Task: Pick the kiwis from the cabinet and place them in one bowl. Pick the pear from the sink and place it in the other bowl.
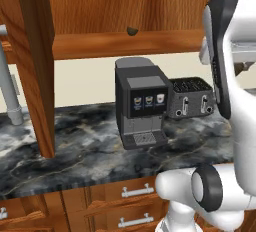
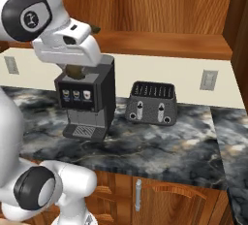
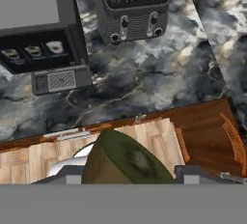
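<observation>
Above the marble counter point(image 3: 144, 73), the jaws grip a kiwi point(image 3: 126, 160) between them, partly open around it.

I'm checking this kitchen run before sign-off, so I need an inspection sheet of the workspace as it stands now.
Surface: dark marbled counter, bare in front of the appliances.
Job's things: one kiwi held in the gripper; a second kiwi on the edge of the cabinet shelf, whose door hangs open.
Clutter: coffee machine and toaster at the back, standing apart.
Gripper: gripper shut on the kiwi, raised above the counter's front edge.
Cables: nothing seen.
Surroundings: cream wall with outlets; wooden drawers below.
</observation>
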